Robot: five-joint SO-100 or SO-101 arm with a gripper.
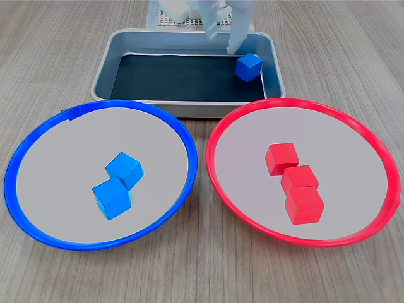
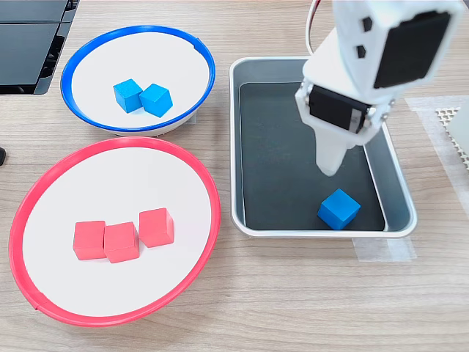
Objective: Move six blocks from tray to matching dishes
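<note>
One blue block [image 1: 249,67] [image 2: 338,208] lies in the silver tray [image 1: 104,69] [image 2: 399,192], in the corner near the red-rimmed dish. My white gripper [image 1: 225,40] [image 2: 330,160] hangs in the tray just beside and above this block, not touching it. Its fingers look spread and hold nothing. The blue-rimmed dish [image 1: 38,148] [image 2: 88,55] holds two blue blocks [image 1: 124,170] [image 1: 112,198] side by side. Three red blocks [image 1: 281,158] [image 1: 299,179] [image 1: 304,206] lie in a touching row in the red-rimmed dish [image 1: 240,126] [image 2: 44,183].
The two dishes sit side by side on a wooden table, touching the tray's long edge in the first exterior view. A dark flat object [image 2: 29,44] lies at the second exterior view's top left. A white perforated base [image 2: 448,117] sits beyond the tray.
</note>
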